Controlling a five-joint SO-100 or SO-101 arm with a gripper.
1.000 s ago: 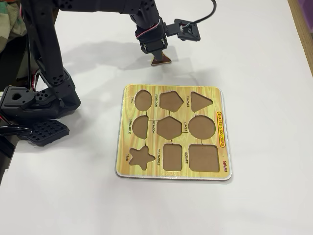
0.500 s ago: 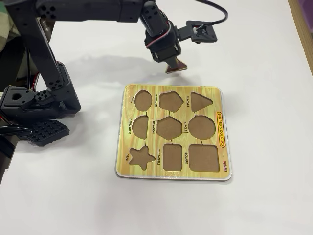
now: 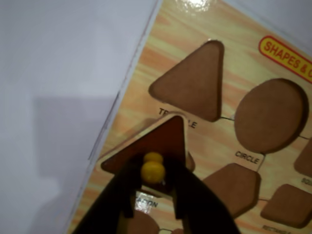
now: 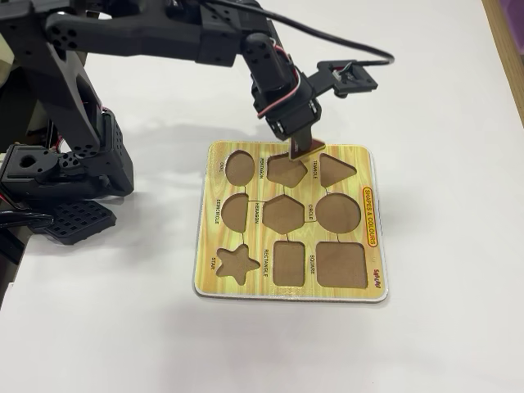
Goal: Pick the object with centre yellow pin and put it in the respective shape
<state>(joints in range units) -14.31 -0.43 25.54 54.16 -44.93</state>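
Observation:
My gripper (image 3: 153,187) is shut on the yellow knob of the dark-brown wooden triangle (image 3: 163,141), which hangs just above the yellow shape board (image 3: 146,63). The triangle's tip points at the empty triangle cut-out (image 3: 192,87), which lies just ahead of it. In the fixed view the gripper (image 4: 299,141) holds the triangle (image 4: 303,149) over the board's far edge, between the pentagon cut-out (image 4: 286,169) and the triangle cut-out (image 4: 336,169).
The board (image 4: 368,278) has several empty cut-outs: oval, semicircle, hexagon, circle (image 4: 338,213), star, rectangle, square. The arm's black base (image 4: 57,180) stands at the left. White tabletop surrounds the board.
The arm has carried the triangle from the bare table behind the board forward and right, so it now hangs over the board's far edge near the triangle cut-out.

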